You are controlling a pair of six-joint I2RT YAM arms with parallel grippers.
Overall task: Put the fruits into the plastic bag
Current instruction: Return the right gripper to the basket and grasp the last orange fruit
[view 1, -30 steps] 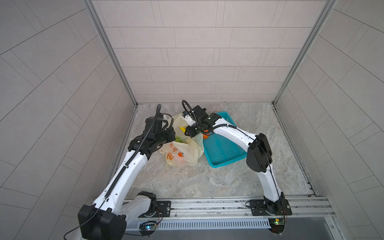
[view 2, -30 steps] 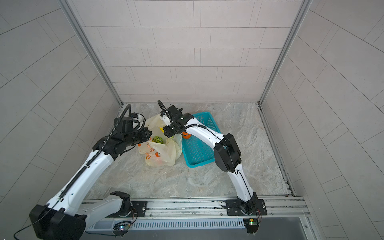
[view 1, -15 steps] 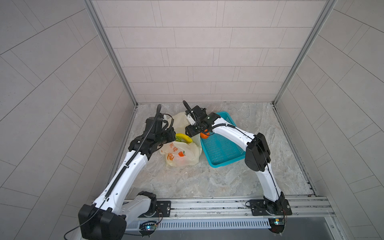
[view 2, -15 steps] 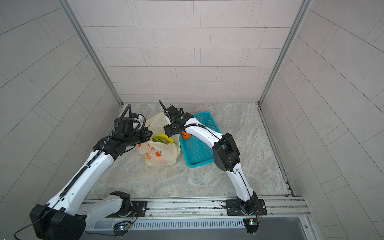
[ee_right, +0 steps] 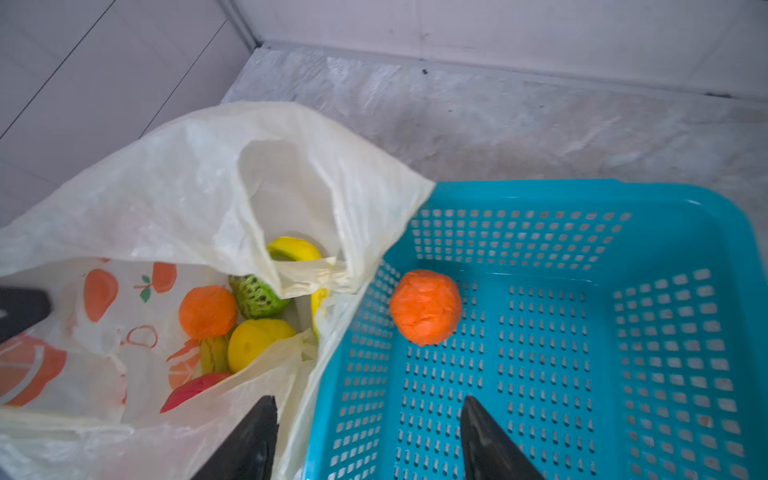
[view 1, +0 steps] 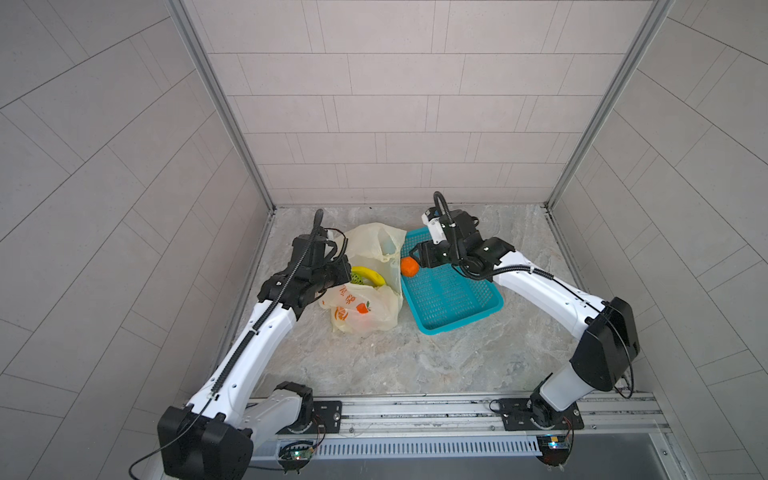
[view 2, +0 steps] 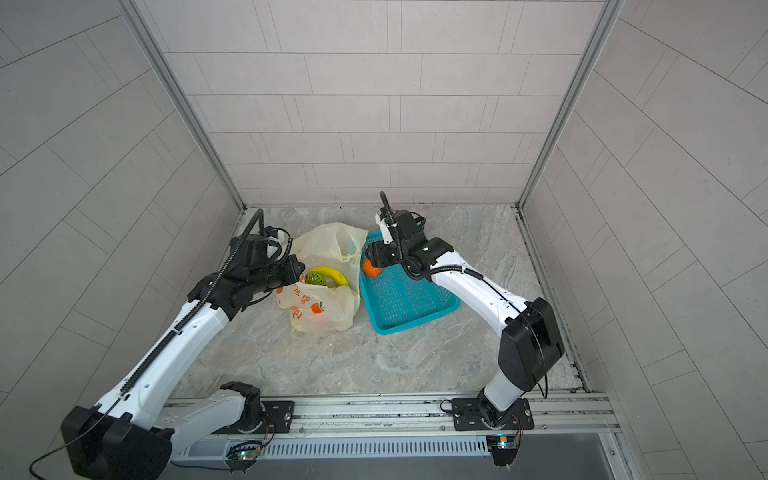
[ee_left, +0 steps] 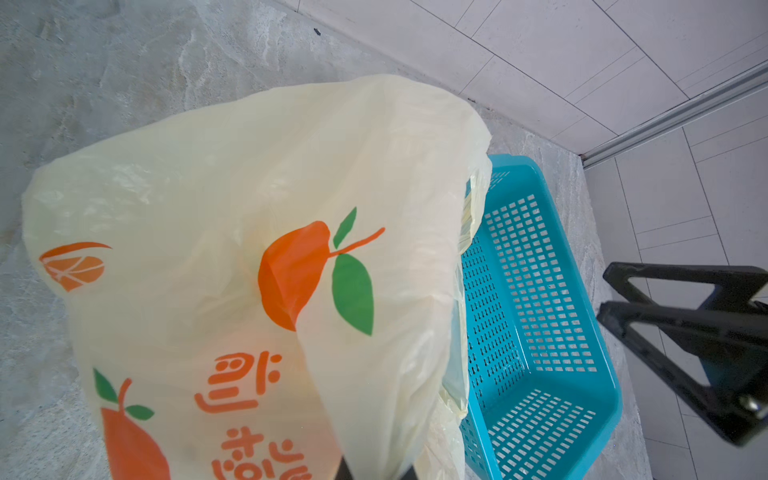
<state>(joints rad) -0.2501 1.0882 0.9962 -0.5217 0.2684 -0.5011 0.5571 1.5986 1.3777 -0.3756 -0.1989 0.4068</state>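
On the grey marble desk (view 1: 395,365) the bag (view 1: 365,309) lies with its printed side to the front and its mouth open upward. The left claw (view 1: 344,274) is at the left edge of this mouth, clenched on the bag's film, which in the left wrist view hangs over its tips. Inside the bag are a banana (view 1: 370,274), a green fruit (ee_right: 257,295), an orange fruit (ee_right: 208,311), a yellow fruit (ee_right: 253,340) and a red fruit (ee_right: 191,390). The teal basket (view 1: 461,321) stands just right of the bag and touches it; one bag handle lies over its corner. A second orange fruit (ee_right: 426,307) lies on the basket floor, near the wall on the bag side. The right claw (ee_right: 368,415) hovers above the far part of the basket, released, its two fingers wide apart with nothing between them; this fruit is just in front of them.
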